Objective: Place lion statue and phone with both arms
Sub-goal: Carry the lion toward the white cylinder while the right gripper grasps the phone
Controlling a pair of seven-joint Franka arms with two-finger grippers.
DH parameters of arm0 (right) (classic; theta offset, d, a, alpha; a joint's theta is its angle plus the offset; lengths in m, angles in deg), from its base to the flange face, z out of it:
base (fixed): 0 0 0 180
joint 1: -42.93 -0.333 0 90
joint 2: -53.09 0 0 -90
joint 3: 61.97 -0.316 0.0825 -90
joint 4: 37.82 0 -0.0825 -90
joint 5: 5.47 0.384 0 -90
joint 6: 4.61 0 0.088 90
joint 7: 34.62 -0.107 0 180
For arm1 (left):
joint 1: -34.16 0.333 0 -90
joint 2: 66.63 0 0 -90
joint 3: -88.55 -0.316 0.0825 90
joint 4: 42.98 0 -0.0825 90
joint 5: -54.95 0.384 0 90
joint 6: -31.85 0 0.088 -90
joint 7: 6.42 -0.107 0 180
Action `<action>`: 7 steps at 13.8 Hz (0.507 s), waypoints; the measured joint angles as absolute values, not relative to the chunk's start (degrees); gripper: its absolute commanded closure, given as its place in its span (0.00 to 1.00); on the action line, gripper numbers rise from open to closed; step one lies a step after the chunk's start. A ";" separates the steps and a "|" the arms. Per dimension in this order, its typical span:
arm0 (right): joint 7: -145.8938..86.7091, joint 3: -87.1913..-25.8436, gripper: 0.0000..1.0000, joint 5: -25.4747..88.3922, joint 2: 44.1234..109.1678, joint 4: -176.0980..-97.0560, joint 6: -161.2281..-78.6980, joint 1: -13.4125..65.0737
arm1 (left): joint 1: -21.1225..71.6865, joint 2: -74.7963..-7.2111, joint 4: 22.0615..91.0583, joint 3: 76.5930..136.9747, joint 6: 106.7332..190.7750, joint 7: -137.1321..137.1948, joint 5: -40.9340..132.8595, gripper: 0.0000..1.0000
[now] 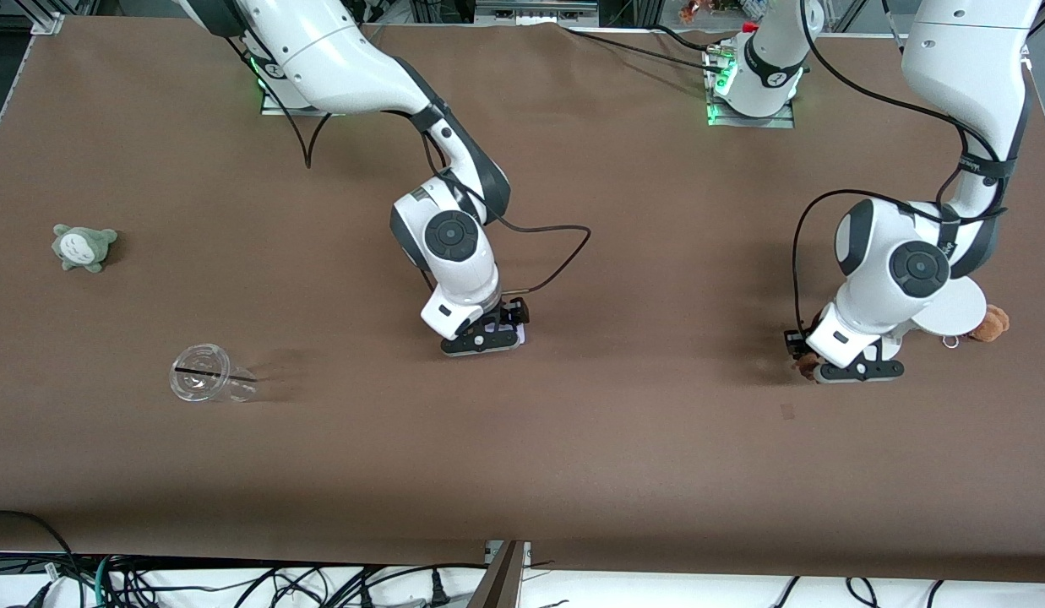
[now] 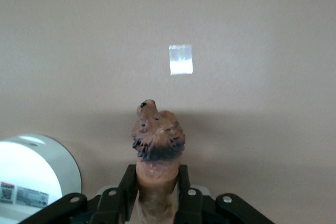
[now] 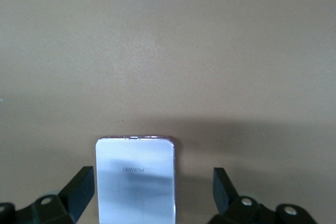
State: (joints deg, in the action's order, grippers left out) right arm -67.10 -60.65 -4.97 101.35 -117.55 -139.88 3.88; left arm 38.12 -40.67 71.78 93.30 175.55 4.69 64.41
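My left gripper point(image 1: 856, 370) is a little above the table near the left arm's end, shut on the lion statue point(image 1: 802, 365). In the left wrist view the orange-brown, dark-maned lion statue point(image 2: 157, 135) sticks out from between the closed fingers of my left gripper point(image 2: 156, 187). My right gripper point(image 1: 486, 338) is low at the table's middle, over the phone point(image 1: 515, 338). In the right wrist view the pale phone point(image 3: 135, 182) with its pinkish edge lies flat between the open fingers of my right gripper point(image 3: 152, 190). One finger is at its edge and the other stands well apart.
A white round-based stand point(image 1: 944, 308) and a brown plush with a metal ring point(image 1: 991, 323) sit beside my left gripper. A grey-green plush point(image 1: 83, 247) and a clear cup on its side point(image 1: 209, 384) lie toward the right arm's end. A small tape patch point(image 1: 786, 411) marks the table.
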 measured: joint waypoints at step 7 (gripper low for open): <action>-72.24 -60.66 0.00 -5.19 105.01 -115.61 -141.99 1.28 | 42.43 -42.97 82.32 93.35 185.56 2.10 64.41 1.00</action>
State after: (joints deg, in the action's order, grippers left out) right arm -72.24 -60.66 -5.19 105.01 -115.61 -141.99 1.28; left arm 42.43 -42.97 82.32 93.35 185.56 2.10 64.41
